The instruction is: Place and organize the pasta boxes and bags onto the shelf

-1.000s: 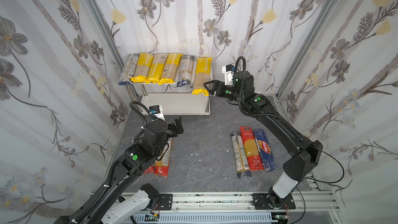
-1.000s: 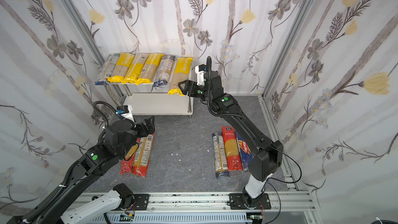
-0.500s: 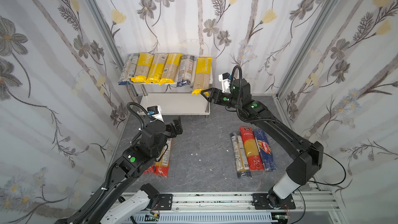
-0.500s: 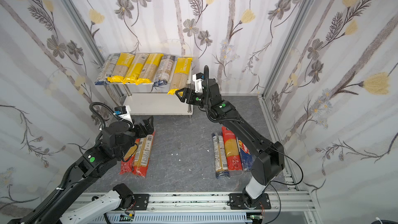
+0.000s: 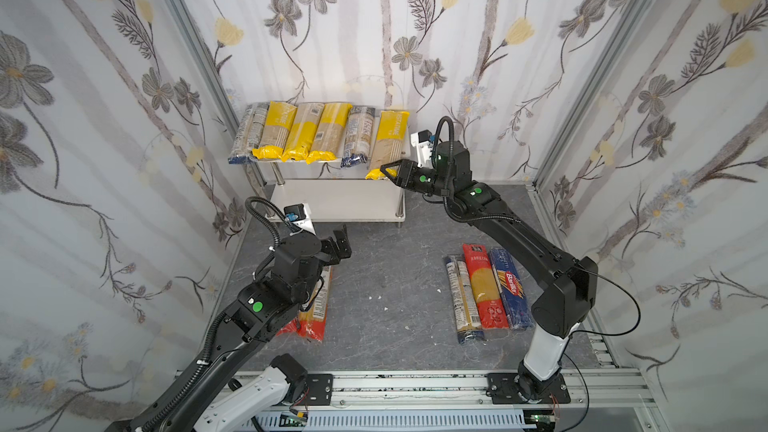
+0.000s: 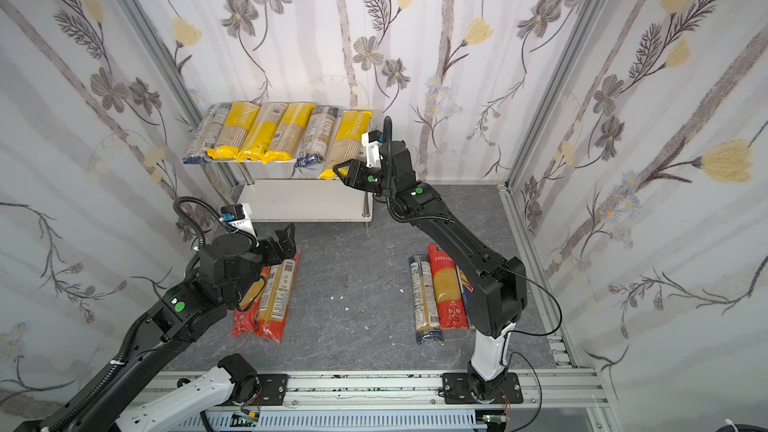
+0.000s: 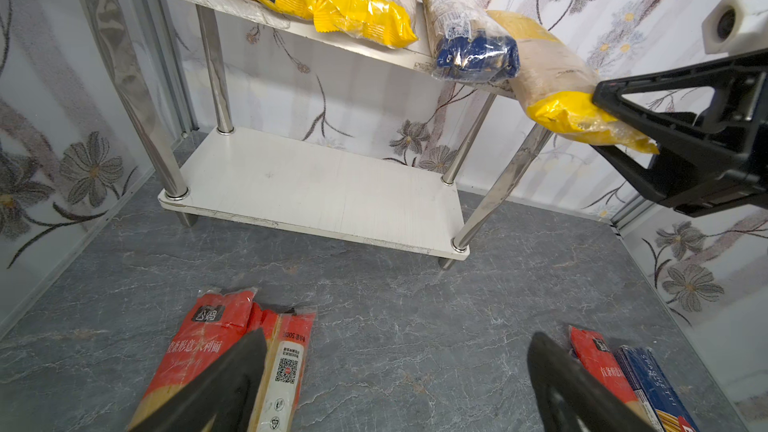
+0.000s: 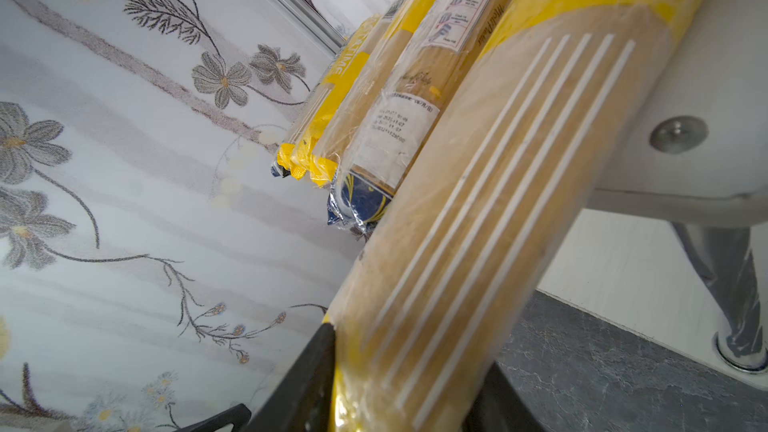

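The shelf (image 5: 337, 203) stands at the back wall with several pasta bags side by side on its top board (image 6: 270, 170). The rightmost one, a yellow-ended bag (image 5: 389, 141), sticks out past the front edge. My right gripper (image 5: 387, 169) is shut on that bag's front end (image 8: 469, 243), one finger on each side. My left gripper (image 5: 340, 243) hangs open and holds nothing, over the far ends of two red bags (image 7: 216, 338) on the floor. In both top views three more packs lie to the right: a blue-ended clear one (image 5: 462, 299), a red one (image 5: 484, 290) and a dark blue Barilla pack (image 5: 510, 286).
The shelf's lower board (image 7: 316, 189) is bare. Chrome posts (image 7: 494, 197) stand at its corners. Flowered walls close the cell on three sides. The grey floor (image 5: 390, 268) between the two groups of packs carries only small white crumbs.
My right gripper dipped, came back to the overhanging front end of the rightmost bag and closed its jaws on it. The left arm shifted only slightly and stayed open.
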Tool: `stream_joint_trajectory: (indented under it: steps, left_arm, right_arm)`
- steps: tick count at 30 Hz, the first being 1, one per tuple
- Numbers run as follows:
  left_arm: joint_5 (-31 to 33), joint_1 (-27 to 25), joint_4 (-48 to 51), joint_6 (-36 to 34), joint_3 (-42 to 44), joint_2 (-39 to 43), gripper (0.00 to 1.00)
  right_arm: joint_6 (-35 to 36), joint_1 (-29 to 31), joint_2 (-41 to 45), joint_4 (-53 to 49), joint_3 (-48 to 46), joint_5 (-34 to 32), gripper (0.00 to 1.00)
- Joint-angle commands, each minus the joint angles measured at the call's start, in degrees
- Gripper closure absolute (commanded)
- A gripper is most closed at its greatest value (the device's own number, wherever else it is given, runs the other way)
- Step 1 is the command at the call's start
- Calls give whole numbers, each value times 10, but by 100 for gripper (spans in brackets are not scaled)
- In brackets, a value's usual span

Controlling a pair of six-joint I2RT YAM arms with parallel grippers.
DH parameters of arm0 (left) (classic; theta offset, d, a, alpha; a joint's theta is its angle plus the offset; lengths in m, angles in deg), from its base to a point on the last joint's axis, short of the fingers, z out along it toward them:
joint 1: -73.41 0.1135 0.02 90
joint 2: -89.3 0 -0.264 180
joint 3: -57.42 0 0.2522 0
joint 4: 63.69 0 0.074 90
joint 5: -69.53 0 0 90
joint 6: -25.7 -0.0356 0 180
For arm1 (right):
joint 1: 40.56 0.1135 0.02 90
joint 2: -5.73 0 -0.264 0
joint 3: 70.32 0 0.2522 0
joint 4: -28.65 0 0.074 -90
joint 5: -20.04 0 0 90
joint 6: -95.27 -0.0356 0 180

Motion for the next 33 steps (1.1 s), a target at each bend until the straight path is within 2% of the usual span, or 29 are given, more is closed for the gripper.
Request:
stream_joint_trajectory:
  steps: [1, 11, 17, 21, 22, 25, 28, 33]
  left_arm:
    - [21, 0, -9, -8, -6, -3, 0]
    - [28, 0, -11, -12, -11, -10, 0]
    - [29, 1, -11, -13, -15, -17, 0]
    - [30, 1, -13, -13, -15, -22, 0]
    - [30, 2, -13, -12, -15, -22, 0]
    - [29, 1, -13, -10, -14, -23, 0]
    - [19, 1, -13, -3, -9, -17, 0]
    - [18, 1, -10, 11, 22, 7, 0]
  right_arm:
    - [17, -3, -18, -12, 37, -5, 60]
    - [33, -35, -59, -58, 106, 13, 69]
    - [47, -51, -103, -111, 190, 31, 66]
    - [50, -55, -110, -120, 201, 34, 53]
    - [52, -56, -108, -124, 201, 35, 47]
    - [62, -55, -92, -130, 191, 45, 19]
    - [86, -54, -57, -148, 172, 13, 1]
    - [110, -53, 24, -159, 90, -38, 0]
